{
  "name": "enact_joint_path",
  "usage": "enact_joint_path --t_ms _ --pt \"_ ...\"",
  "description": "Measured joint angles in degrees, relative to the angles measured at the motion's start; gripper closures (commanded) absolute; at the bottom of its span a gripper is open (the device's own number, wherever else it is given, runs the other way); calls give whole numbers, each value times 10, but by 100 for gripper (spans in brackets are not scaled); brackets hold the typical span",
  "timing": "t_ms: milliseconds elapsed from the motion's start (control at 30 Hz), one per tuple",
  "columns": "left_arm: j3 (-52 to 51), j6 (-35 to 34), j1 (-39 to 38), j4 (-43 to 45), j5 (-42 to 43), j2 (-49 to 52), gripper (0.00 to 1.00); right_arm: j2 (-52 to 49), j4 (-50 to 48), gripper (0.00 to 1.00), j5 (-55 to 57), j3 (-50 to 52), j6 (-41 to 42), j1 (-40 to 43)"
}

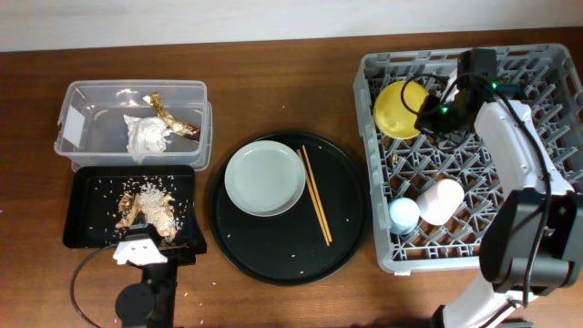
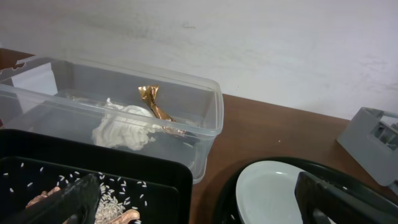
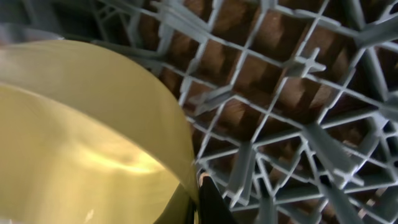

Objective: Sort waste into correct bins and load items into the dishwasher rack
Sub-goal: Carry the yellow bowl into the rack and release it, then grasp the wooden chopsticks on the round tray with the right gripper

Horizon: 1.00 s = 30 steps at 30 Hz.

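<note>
The yellow bowl stands tilted in the far left part of the light-grey dishwasher rack. My right gripper is shut on its rim; in the right wrist view the fingers pinch the bowl's edge above the rack lattice. The pink cup and blue cup lie in the rack's near left corner. The pale plate and chopsticks lie on the round black tray. My left gripper is open and empty, raised above the flat black tray's near edge.
The clear tub holds the white napkin and gold-brown wrapper. The flat black tray holds rice scraps and brown bits. A few grains lie scattered on the round tray. A black cable loops at the near left.
</note>
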<state>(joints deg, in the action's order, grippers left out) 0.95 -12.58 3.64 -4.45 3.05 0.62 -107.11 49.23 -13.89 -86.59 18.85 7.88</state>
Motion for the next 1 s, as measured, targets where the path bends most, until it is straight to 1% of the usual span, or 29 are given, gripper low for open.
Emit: enact_joint_path --t_ms 67,167,267,333,400,433,533,667,733,833,867,900,967,1000 --pt "0 0 0 0 0 0 1 10 11 96 -4 -1 2 12" --pt "0 0 0 0 0 0 1 37 31 96 43 -2 2 31" --pt "0 0 0 0 0 0 1 135 34 96 193 -13 0 31" --pt "0 0 0 0 0 0 1 191 42 96 345 -26 1 15" --pt "0 0 0 0 0 0 1 202 47 96 511 -30 8 -12" --pt "0 0 0 0 0 0 1 190 47 96 580 -28 12 -27" --pt "0 0 0 0 0 0 1 111 72 96 671 -23 19 -51" --pt "0 0 0 0 0 0 1 14 100 96 705 -16 19 -75" --pt "0 0 0 0 0 0 1 -9 105 96 725 -16 22 -92" --pt "0 0 0 0 0 0 1 -13 124 95 739 -16 22 -134" --pt "0 0 0 0 0 0 1 -14 132 79 741 -16 22 -143" --pt "0 0 0 0 0 0 1 -16 140 68 743 -16 22 -153" --pt "0 0 0 0 0 0 1 -19 161 59 738 -16 23 -166" --pt "0 0 0 0 0 0 1 -19 170 57 736 -16 29 -175"
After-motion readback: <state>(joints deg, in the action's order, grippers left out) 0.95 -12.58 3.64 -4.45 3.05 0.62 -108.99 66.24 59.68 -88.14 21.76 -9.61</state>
